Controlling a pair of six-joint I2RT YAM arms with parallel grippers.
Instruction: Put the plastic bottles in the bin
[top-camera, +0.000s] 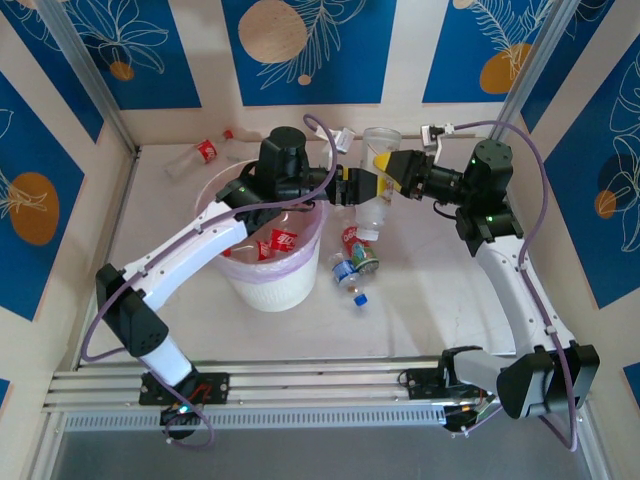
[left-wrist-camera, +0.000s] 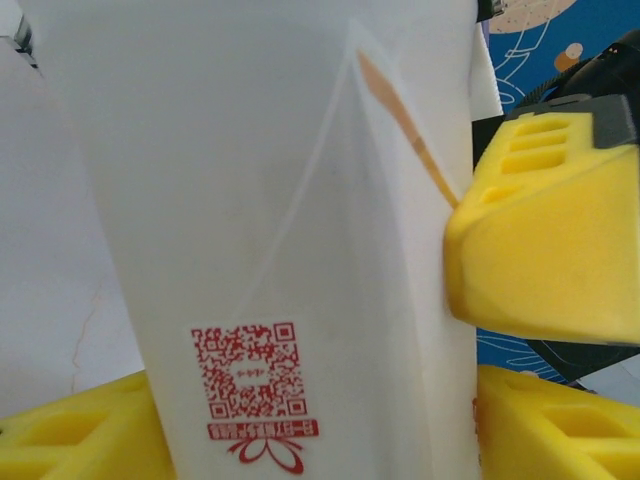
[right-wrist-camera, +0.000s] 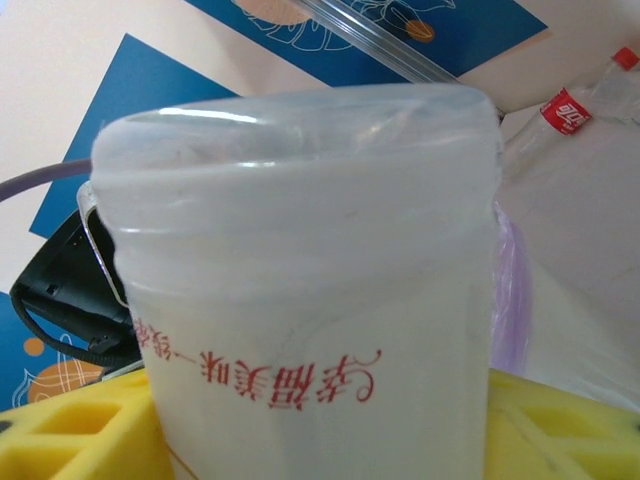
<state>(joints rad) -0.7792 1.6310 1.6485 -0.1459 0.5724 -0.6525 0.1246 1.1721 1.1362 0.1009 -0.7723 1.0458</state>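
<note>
The left pincer (top-camera: 360, 186) is clamped on a translucent bottle (top-camera: 381, 146) held above the surface (top-camera: 440, 290). The right pincer (top-camera: 388, 172) flanks the same bottle, but whether it grips cannot be told. Several plastic bottles (top-camera: 355, 262) lie beneath both pincers, just right of the bin (top-camera: 270, 290).

Overhead camera looks down; both wrist cameras closely face one bottle (left-wrist-camera: 250, 200).

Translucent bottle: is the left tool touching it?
Touching. The left wrist view shows the left tool's yellow fingers flush against the translucent bottle's sides, with no gap.
</note>
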